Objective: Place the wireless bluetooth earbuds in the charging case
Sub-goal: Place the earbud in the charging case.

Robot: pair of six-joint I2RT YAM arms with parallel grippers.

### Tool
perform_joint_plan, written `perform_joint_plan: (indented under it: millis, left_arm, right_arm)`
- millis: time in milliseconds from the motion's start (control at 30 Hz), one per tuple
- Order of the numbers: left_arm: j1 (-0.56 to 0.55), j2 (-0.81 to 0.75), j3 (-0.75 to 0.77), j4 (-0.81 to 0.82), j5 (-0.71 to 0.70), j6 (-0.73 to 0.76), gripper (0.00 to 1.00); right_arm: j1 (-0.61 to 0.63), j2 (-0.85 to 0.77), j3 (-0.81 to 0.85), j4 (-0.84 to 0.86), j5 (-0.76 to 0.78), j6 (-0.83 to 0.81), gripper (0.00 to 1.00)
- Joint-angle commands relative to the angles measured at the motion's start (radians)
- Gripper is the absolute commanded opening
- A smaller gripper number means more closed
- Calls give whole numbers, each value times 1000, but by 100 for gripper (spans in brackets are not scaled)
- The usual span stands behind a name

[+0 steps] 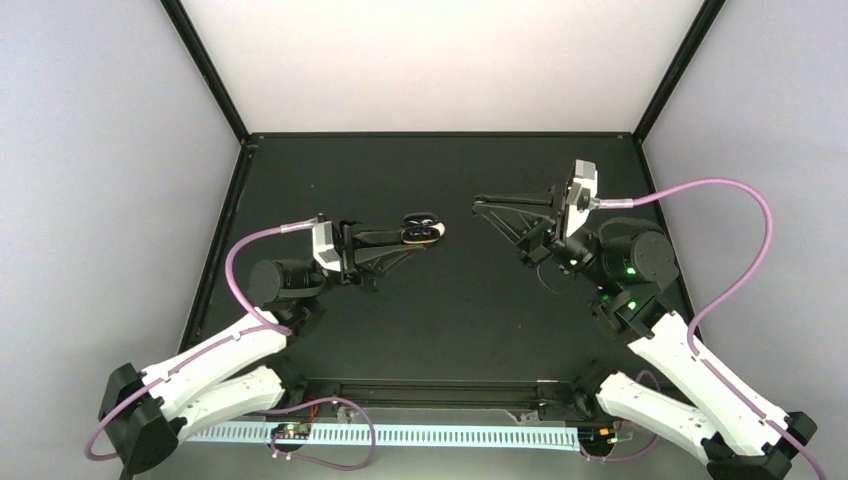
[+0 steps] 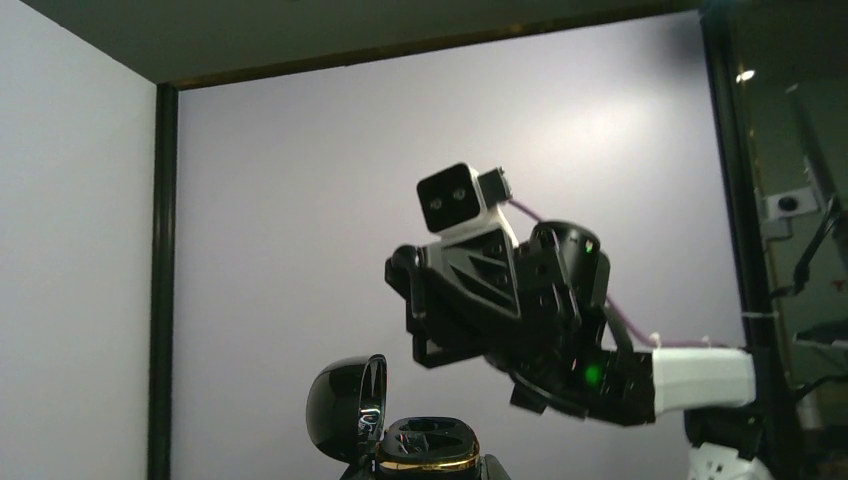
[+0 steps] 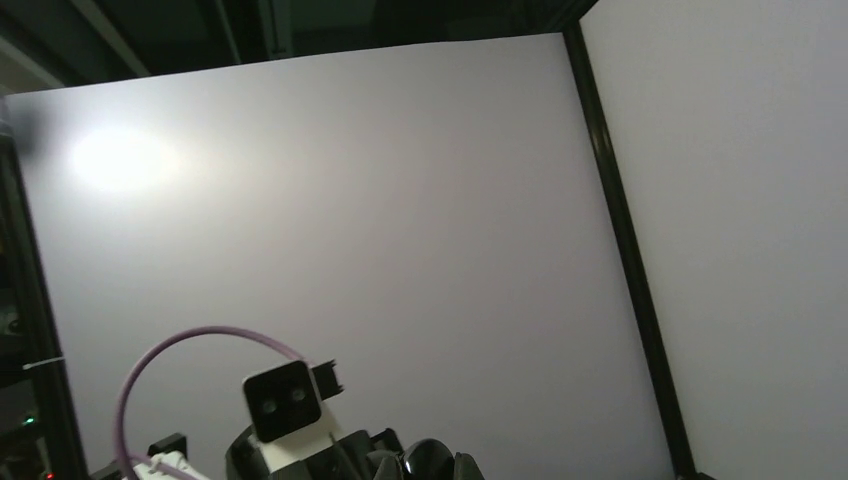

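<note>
My left claw (image 1: 424, 232) grips the charging case (image 2: 428, 448), lid open. My right claw (image 1: 479, 205) is clenched nearby, possibly empty; it is too small to tell.

Top view: back wall (image 1: 440, 60) is blown out near white, while the matte black desk (image 1: 450, 320) sits underexposed with little shadow detail. Both wrist views are dim and slightly soft, each with a diffuse glare spot on the enclosure wall (image 3: 120, 160). The charging case (image 2: 345, 410) lid shows thin specular streaks.

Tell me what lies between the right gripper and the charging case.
Nothing: the top view shows only bare table between the right gripper and the charging case.
</note>
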Motion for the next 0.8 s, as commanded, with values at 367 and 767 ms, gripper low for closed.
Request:
perform_joint_plan:
  millis: [367, 767]
  left_arm:
    - [-46, 127, 66, 275, -45, -187, 2]
    - [-51, 135, 92, 260, -73, -181, 2]
  right_arm:
    - [67, 14, -38, 174, -41, 14, 1]
    - [79, -6, 2, 57, -48, -97, 1]
